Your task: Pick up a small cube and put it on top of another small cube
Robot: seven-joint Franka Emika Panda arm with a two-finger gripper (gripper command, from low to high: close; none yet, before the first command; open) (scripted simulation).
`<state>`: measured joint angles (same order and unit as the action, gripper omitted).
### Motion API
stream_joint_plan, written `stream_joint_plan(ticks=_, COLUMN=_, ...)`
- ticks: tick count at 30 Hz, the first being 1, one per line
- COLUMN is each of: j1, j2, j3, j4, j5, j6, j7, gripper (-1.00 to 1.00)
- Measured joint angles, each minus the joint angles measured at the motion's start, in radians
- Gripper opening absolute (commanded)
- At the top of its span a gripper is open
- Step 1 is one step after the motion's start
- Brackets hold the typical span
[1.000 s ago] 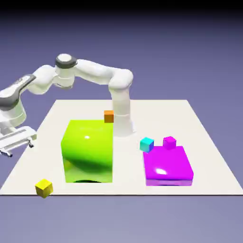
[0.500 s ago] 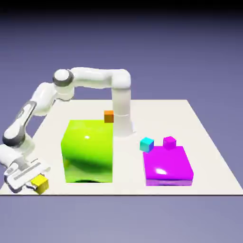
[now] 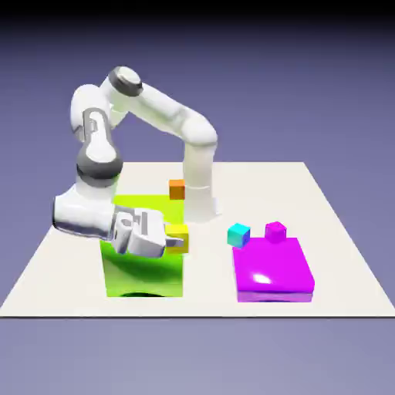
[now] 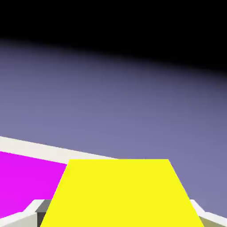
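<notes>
The fingers (image 4: 35, 212) pinch the small yellow cube (image 3: 178, 238), which fills the hand view's bottom between their tips. The gripper (image 3: 166, 241) holds it sideways, aloft in front of the large lime-green block (image 3: 143, 266), clear of the table (image 3: 54, 262). The target is probably the cyan cube (image 3: 239, 234) or the magenta cube (image 3: 275, 231); which one I cannot tell.

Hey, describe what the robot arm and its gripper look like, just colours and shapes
The arm is glossy white, built of rounded tubular segments with dark grey bands at the joints. The gripper has a blocky white body with grey detailing. Its fingertips show pale grey in the hand view. No cables or markings are visible.
</notes>
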<state>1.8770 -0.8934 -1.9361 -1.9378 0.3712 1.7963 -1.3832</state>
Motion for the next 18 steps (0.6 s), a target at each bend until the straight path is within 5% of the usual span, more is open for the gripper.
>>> stream_joint_plan(ticks=12, j1=0.379, j2=0.211, j3=-0.128, j4=-0.365, j5=0.065, j6=-0.045, j7=-0.221, gripper=-1.00)
stream_joint_plan(ticks=15, j1=0.435, j2=0.177, j3=-0.141, j4=-0.448, j5=0.085, j6=0.085, j7=-0.252, gripper=-1.00)
stream_joint_plan(ticks=16, j1=0.443, j2=0.172, j3=-0.143, j4=-0.460, j5=0.088, j6=0.105, j7=-0.257, gripper=1.00)
stream_joint_plan(ticks=18, j1=0.443, j2=0.172, j3=-0.143, j4=-0.460, j5=0.090, j6=0.106, j7=-0.257, gripper=1.00)
